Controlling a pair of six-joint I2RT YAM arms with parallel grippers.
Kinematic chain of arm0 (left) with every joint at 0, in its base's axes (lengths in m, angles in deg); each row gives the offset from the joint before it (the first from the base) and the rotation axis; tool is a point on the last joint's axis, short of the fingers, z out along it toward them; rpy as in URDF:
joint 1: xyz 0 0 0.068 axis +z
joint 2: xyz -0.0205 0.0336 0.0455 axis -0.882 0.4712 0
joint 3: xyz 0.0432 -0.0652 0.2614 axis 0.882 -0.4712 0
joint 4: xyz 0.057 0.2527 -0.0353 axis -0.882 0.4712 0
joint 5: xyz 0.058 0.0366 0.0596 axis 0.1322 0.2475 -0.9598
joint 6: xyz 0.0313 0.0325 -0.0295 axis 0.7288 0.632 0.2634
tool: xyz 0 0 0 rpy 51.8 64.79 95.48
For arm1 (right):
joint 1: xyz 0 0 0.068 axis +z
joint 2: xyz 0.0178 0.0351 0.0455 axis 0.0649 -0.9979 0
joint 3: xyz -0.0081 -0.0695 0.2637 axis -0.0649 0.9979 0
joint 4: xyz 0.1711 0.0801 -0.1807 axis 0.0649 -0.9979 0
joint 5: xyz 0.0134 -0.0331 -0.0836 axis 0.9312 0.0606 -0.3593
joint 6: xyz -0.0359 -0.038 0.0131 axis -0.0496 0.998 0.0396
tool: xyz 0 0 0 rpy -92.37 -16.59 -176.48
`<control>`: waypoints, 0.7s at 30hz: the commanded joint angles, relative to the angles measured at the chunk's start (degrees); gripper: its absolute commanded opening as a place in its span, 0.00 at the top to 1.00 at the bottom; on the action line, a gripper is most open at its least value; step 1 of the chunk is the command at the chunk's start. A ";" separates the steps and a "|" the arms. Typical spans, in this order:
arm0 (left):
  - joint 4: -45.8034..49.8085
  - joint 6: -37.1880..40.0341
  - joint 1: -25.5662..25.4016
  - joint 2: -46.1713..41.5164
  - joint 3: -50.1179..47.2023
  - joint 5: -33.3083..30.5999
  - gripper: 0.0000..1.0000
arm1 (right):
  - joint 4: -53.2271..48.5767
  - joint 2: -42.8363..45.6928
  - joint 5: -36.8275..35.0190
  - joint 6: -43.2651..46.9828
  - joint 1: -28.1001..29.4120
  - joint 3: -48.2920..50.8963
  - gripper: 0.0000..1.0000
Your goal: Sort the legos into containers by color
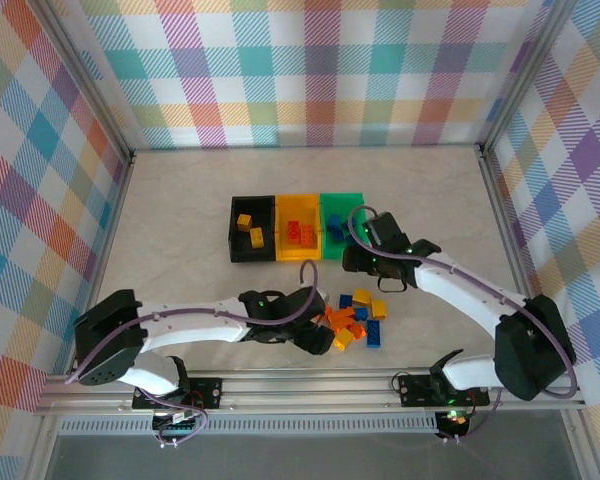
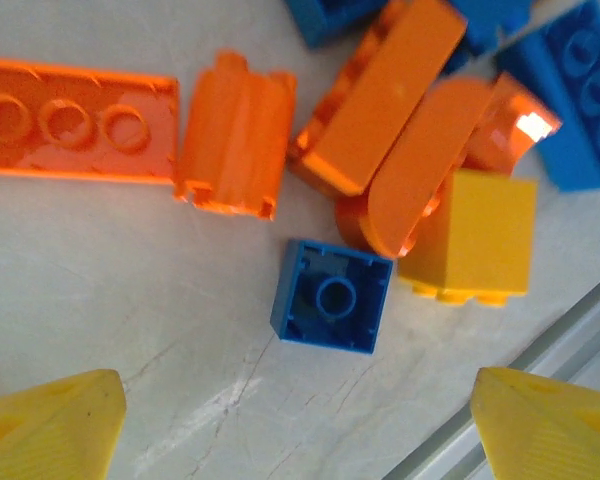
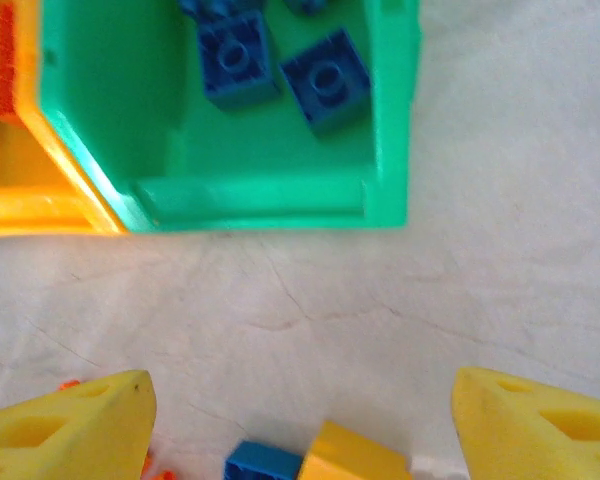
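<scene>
The left tool [image 2: 300, 435] is hovering wide open over a small blue plastic brick [image 2: 332, 308]; the right tool [image 3: 305, 425] is gaping near the green plastic bin [image 3: 280, 200].

My left pincer [image 2: 300, 432] hangs spread wide and empty, its arm stretched low toward the right. My right pincer [image 3: 302, 428] gapes empty too, its arm bent inward and pointing down.

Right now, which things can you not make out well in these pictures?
- Top view: the left gripper covers part of the lego pile; bricks beneath are hidden.
- Top view: red bricks in the yellow-orange bin are too small to count.
- Right wrist view: the top edge cuts off the green bin, so its blue bricks cannot be counted.
</scene>
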 commanded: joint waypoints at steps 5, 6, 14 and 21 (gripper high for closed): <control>2.77 4.38 -2.32 7.97 4.60 -5.88 0.17 | 1.52 5.66 -0.16 -1.59 -0.10 2.72 0.22; 2.83 4.80 -2.63 8.95 5.01 -6.24 0.18 | 1.44 6.00 -0.27 -1.45 -0.12 2.74 0.22; 0.46 6.74 -3.25 13.81 6.20 -5.96 0.28 | 0.75 8.76 -0.99 -1.23 -0.34 3.27 0.21; -1.32 7.96 -3.20 15.90 7.10 -4.59 0.40 | 0.99 9.87 -1.07 -1.50 -0.47 4.08 0.21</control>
